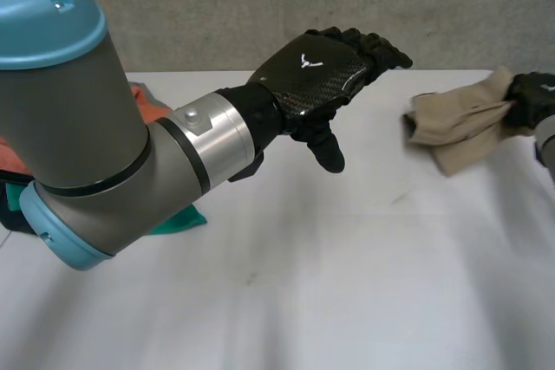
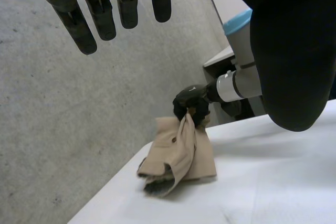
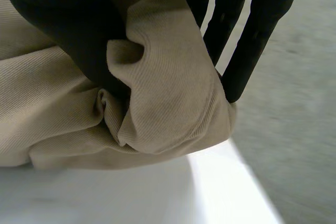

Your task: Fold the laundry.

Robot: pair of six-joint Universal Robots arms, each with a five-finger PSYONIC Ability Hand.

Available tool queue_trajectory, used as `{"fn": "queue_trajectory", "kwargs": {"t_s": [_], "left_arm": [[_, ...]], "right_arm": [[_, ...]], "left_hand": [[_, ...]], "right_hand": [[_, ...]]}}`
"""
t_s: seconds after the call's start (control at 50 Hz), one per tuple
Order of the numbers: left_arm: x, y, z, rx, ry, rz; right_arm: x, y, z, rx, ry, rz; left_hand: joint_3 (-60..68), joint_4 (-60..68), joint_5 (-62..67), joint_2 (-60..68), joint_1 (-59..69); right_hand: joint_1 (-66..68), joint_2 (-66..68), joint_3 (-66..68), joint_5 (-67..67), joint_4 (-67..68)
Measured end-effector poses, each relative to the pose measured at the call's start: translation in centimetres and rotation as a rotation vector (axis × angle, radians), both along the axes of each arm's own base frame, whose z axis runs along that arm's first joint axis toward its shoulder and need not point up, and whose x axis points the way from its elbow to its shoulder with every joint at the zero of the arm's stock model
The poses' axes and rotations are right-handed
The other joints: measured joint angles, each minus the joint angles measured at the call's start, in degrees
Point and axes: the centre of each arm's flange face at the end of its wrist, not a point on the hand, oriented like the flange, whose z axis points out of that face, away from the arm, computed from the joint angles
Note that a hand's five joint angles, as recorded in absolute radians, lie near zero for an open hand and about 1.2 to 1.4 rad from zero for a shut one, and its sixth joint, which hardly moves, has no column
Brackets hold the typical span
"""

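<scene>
**Beige cloth pinched at the table's far right edge, already folded and being moved aside**

Beige corduroy-like cloth [image 1: 455,123] is being carried, folded, over the white table [image 1: 329,301], close to its far right edge, with a grey wall behind. The robot's right hand [image 1: 531,97] has hold of it at the edge nearest that arm. In the right wrist view a fold of the fabric is squeezed between the black thumb and the straighter fingers, and the rest of the cloth sags down above the table top.

The left hand [image 1: 316,71] hangs in the air above the middle of the table, well apart from the beige cloth. Its fingers are straight and loosely spread, the thumb hangs down, and it holds nothing.

Behind the left arm, at the table's left side, lie more garments: an orange cloth [image 1: 149,103] and a teal cloth [image 1: 184,218], both partly hidden by the arm.

By the look of it the task is at an early stage. The beige cloth is folded into a compact bundle, with folded layers visible. It only needs setting down, and the orange and teal pieces appear to be waiting their turn.
</scene>
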Motion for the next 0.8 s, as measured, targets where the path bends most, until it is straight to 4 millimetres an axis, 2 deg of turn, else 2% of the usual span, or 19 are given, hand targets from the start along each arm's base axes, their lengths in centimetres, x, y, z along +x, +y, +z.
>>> {"fn": "queue_trajectory", "kwargs": {"t_s": [0.08,0.16,0.3,0.34,0.36,0.4,0.44,0.5,0.68,0.78,0.8], "left_arm": [[0.1,0.1,0.4,-0.008,0.007,0.000],[0.1,0.2,0.6,-0.013,0.011,-0.001],[0.1,0.3,0.6,-0.011,0.009,-0.002],[0.1,0.3,0.5,-0.010,0.009,-0.003],[0.1,0.3,0.5,-0.009,0.008,-0.003],[0.1,0.4,0.5,-0.008,0.008,-0.004],[0.0,0.4,0.4,-0.007,0.008,-0.004],[0.0,0.4,0.4,-0.007,0.007,-0.004],[0.1,0.4,0.6,-0.011,0.011,-0.001],[0.4,-0.1,1.3,-0.030,0.030,0.044],[0.6,-0.3,1.5,-0.038,0.038,0.067]], "right_arm": [[-2.7,-2.6,-0.4,-0.029,0.000,-0.075],[-4.9,-4.3,-1.2,-0.044,0.002,-0.123],[-7.3,-5.4,-2.3,-0.054,0.006,-0.147],[-7.6,-5.4,-2.4,-0.056,0.006,-0.151],[-7.8,-5.5,-2.4,-0.057,0.007,-0.156],[-8.0,-5.5,-2.3,-0.058,0.008,-0.169],[-8.3,-5.4,-2.3,-0.059,0.013,-0.194],[-8.6,-5.4,-2.1,-0.062,0.026,-0.227],[-8.2,-4.4,2.0,-0.114,0.233,-0.274],[-6.8,-2.0,5.4,-0.184,0.334,-0.210],[-6.2,-1.1,6.2,-0.209,0.355,-0.185]], "left_hand": [[0.00,0.00,0.00,0.00,-0.01],[0.00,0.00,-0.01,0.00,-0.01],[0.00,0.00,-0.01,0.00,-0.02],[0.00,0.00,-0.01,0.00,-0.02],[0.00,0.00,-0.01,0.00,-0.02],[0.00,0.00,-0.01,0.00,-0.02],[0.00,0.00,-0.01,0.00,-0.02],[0.00,0.00,-0.02,0.00,-0.02],[0.00,0.00,-0.01,0.00,-0.02],[0.00,0.00,-0.01,0.00,-0.02],[0.00,0.00,-0.01,0.00,-0.02]], "right_hand": [[0.00,0.00,0.00,0.34,0.02],[0.00,0.00,0.00,0.33,0.02],[-1.23,-1.49,-0.78,-0.67,-1.55],[-15.02,-16.21,-14.50,-15.08,-17.02],[-28.72,-28.91,-26.79,-27.69,-29.21],[-44.17,-44.64,-40.50,-43.64,-46.28],[-49.12,-50.38,-45.02,-49.70,-54.43],[-49.60,-51.37,-46.07,-50.96,-56.61],[-49.60,-51.37,-46.08,-51.00,-56.94],[-49.60,-51.37,-46.08,-51.00,-56.94],[-49.60,-51.37,-46.08,-50.99,-56.94]]}}
